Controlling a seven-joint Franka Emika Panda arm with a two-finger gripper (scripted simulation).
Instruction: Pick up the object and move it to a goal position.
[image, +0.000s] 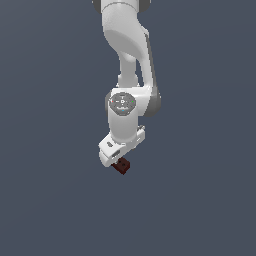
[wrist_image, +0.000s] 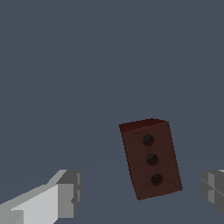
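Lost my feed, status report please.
Gripper open, fingers either side of the block, not touching. Block not yet grasped. Nothing in the way.

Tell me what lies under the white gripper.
The small dark red-brown rectangular block lies under the white gripper, between its open fingers. Three dark dots show on top; its underside is hidden.

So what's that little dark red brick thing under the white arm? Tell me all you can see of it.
The small dark red-brown rectangular block looks like a matte brick with three dark round dots in a row along its top face. It lies slightly skewed on the plain grey-blue surface. In the wrist view it sits between the two grey fingers, which stand wide apart and do not touch it.
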